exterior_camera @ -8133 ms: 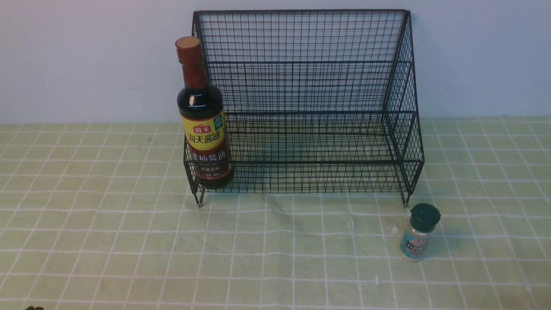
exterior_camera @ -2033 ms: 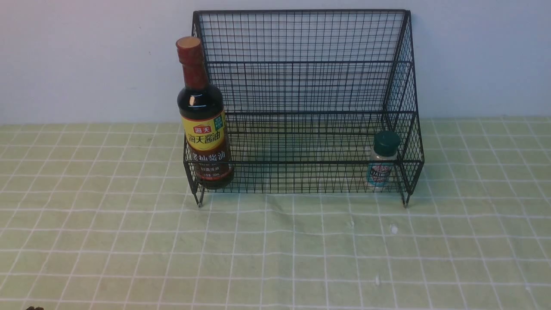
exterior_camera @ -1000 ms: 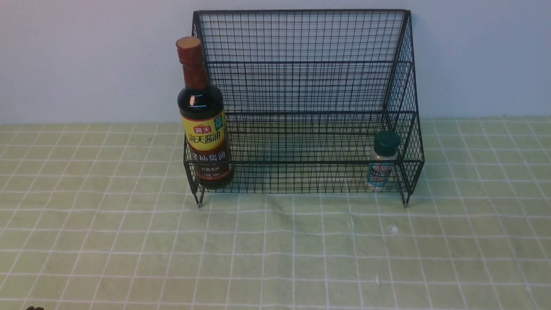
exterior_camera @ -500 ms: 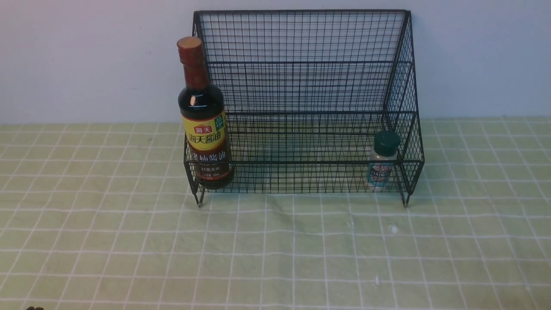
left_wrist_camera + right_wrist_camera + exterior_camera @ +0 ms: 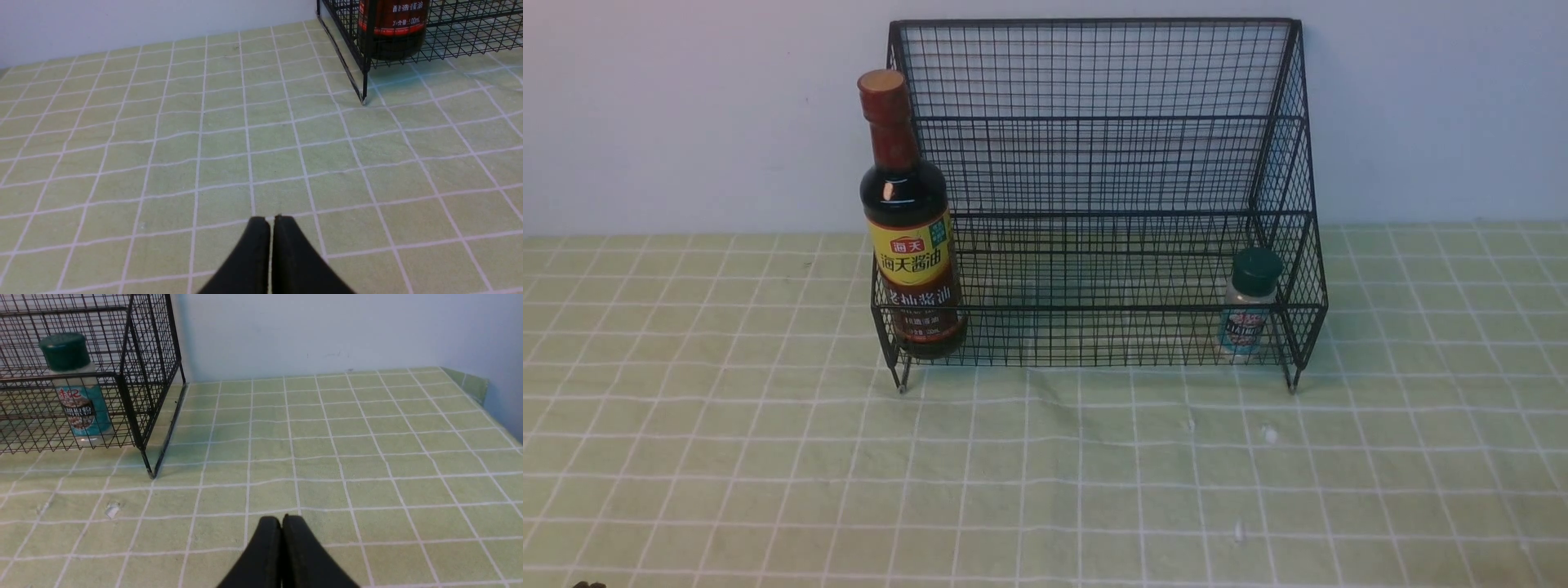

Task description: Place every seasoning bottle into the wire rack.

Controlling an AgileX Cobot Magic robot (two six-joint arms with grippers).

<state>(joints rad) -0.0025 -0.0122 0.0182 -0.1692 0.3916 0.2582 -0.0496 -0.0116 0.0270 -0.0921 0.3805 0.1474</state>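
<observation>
soy bottle (image 5: 907,237) at rack's (image 5: 1111,122) 9 o'clock: heavy, slick, grasp neck | jar (image 5: 1248,306) at 3 o'clock: light, grasp body | left gripper (image 5: 271,219), right gripper (image 5: 282,520): together, empty

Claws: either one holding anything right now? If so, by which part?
Nothing is held. The left claw and right claw are both shut on nothing, above the tablecloth. The soy-sauce bottle and shaker jar stand in the wire rack.

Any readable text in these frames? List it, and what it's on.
"海天" — red badge on the soy-sauce bottle label.
"海天酱油" — line below it, same label.
"老抽酱油" — brown band lower down, partly behind the wire rack.
"100mL" — lower label, left wrist view; may be cut off.
Shaker jar teal label: too blurred to read.
</observation>
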